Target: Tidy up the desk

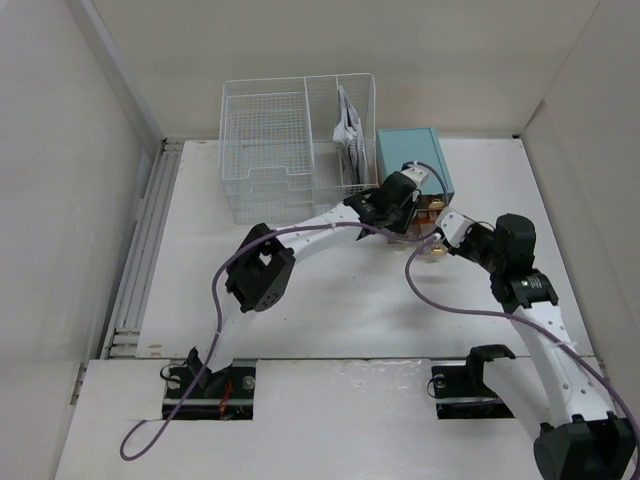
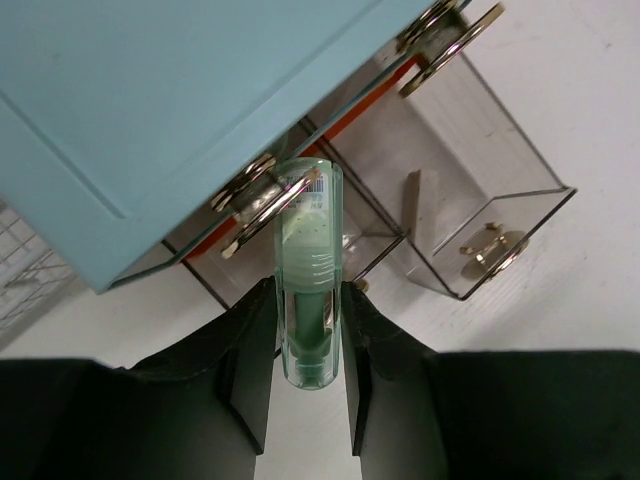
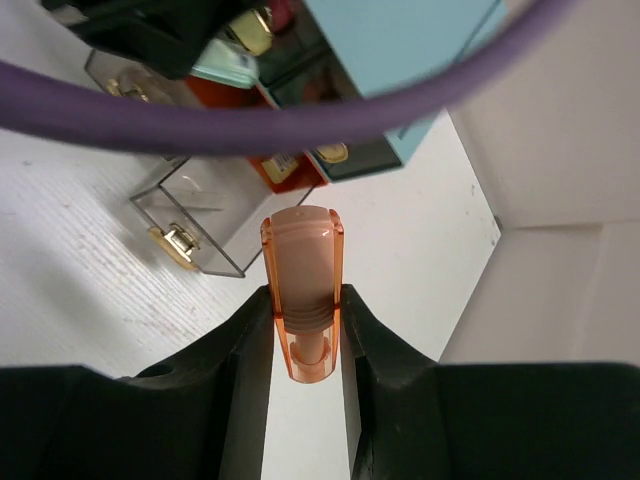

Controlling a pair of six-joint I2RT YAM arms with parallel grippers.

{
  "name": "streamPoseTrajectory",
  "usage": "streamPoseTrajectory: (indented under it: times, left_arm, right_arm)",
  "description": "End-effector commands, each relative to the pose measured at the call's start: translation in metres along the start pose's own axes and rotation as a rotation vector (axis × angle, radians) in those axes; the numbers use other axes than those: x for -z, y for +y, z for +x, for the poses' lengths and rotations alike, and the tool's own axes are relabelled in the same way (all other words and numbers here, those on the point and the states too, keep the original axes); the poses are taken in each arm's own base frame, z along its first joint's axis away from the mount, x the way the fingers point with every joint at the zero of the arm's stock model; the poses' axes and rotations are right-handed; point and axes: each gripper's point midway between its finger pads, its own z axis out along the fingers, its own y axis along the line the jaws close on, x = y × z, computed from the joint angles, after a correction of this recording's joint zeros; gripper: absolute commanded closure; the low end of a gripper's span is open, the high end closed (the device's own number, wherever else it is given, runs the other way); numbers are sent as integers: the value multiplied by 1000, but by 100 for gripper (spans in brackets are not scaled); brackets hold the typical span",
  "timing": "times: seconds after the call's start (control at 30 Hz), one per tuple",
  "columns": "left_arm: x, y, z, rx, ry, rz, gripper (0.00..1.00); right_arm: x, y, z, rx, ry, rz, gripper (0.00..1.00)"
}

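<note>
translucent green tube [image 2: 308,290], orange tube [image 3: 303,290], matte desk [image 2: 600,300]

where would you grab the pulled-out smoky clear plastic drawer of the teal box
By the gold ring handle on the front panel of the smoky clear plastic drawer, coming from the white desk side, opposite the teal box. The handle stands proud of a flat, smooth face, so fingers can close across it; the thin walls likely give less to hold.
</note>
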Motion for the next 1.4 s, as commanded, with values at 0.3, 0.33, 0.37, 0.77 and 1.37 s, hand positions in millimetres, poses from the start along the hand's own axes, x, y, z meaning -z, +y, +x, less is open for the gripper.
streamPoseTrajectory:
  times: [0.3,0.33,0.37,0.77,1.37]
  left_arm:
    - [1,52,-23,-26,-19,-121,100]
    - [2,51,-28,-25,-31,-119,100]
    - [3,49,-34,-24,-43,-116,100]
    - [-7,51,-37,-19,-33,-105,99]
    - [2,61,-44,-2,-53,-142,57]
  right_arm:
    - [12,-34,-18,-44,-67,119,100]
    - [12,-34,-18,-44,-67,119,100]
    - [11,-32,-18,-46,-69,106,100]
    - [10,-28,-10,-51,-62,93,100]
    - [8,-21,-9,-38,-67,68,100]
